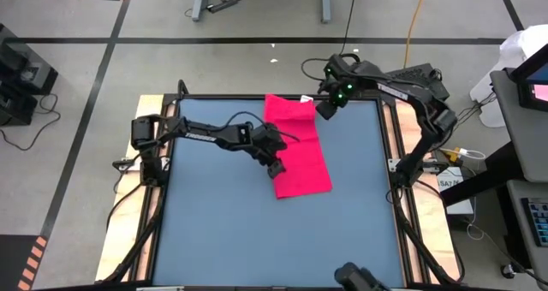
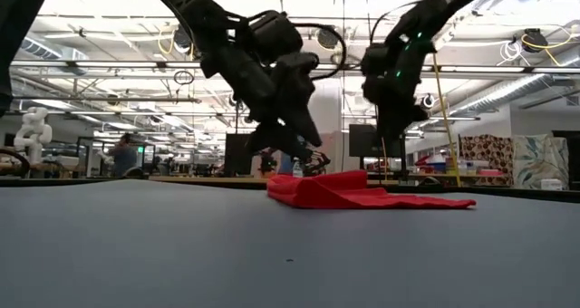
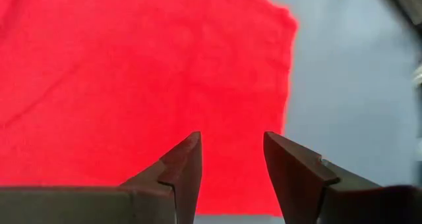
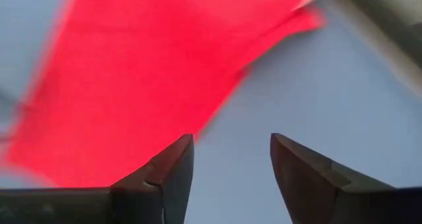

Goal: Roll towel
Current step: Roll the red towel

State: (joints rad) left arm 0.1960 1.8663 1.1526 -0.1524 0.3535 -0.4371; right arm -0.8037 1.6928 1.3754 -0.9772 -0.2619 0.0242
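Observation:
The red towel (image 1: 298, 150) lies spread on the blue tabletop (image 1: 223, 231), a long strip running from the far edge toward the middle, with a crease across its far part. In the low view the towel (image 2: 362, 193) is thicker at one end. My left gripper (image 1: 276, 164) hovers open just over the towel's left edge near its near end; in its wrist view the left gripper (image 3: 232, 165) has red cloth (image 3: 132, 72) beyond the fingers. My right gripper (image 1: 326, 111) stands open above the table beside the towel's far right corner; the right gripper (image 4: 232, 165) has nothing between its fingers.
The blue tabletop has a wooden frame (image 1: 152, 197) along its sides. Bare blue surface stretches across the near half and to the towel's left and right. A person (image 2: 120, 154) stands far off in the room behind the table.

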